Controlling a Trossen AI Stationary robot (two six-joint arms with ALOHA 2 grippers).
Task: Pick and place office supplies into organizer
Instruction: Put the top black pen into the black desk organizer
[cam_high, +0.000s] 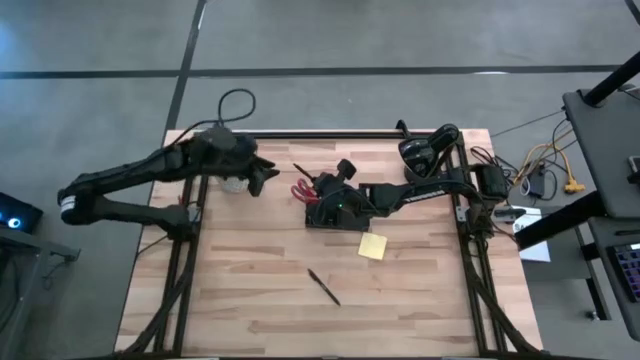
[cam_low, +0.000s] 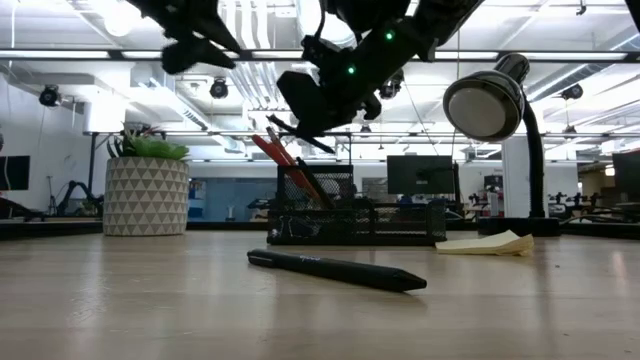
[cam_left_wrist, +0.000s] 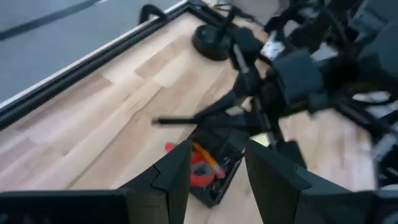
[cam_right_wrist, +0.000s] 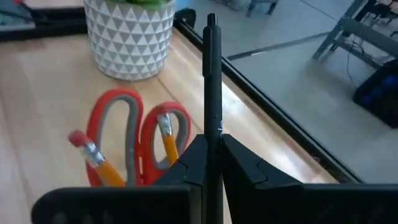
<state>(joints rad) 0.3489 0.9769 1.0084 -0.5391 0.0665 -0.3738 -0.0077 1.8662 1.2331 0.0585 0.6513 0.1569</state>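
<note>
My right gripper hovers over the dark organizer and is shut on a thin black pen. The organizer holds red-handled scissors and orange pencils, all standing in it handles and erasers up. A second black pen lies flat on the table nearer the near edge. The yellow sticky-note pad lies flat just right of the organizer. My left gripper hangs open in the air left of the organizer, next to the plant pot, and touches nothing. My right gripper pinches the black pen's shaft between its two fingers. Most of the pen sticks out ahead of the fingertips, its capped end pointing toward the plant pot. The pen is lifted clear, slightly tilted, above the organizer.
A white triangle-patterned plant pot stands at the far left, partly under the left arm. A black desk lamp with its round base stands at the far right. Bare wood lies toward the near edge around the loose pen.
</note>
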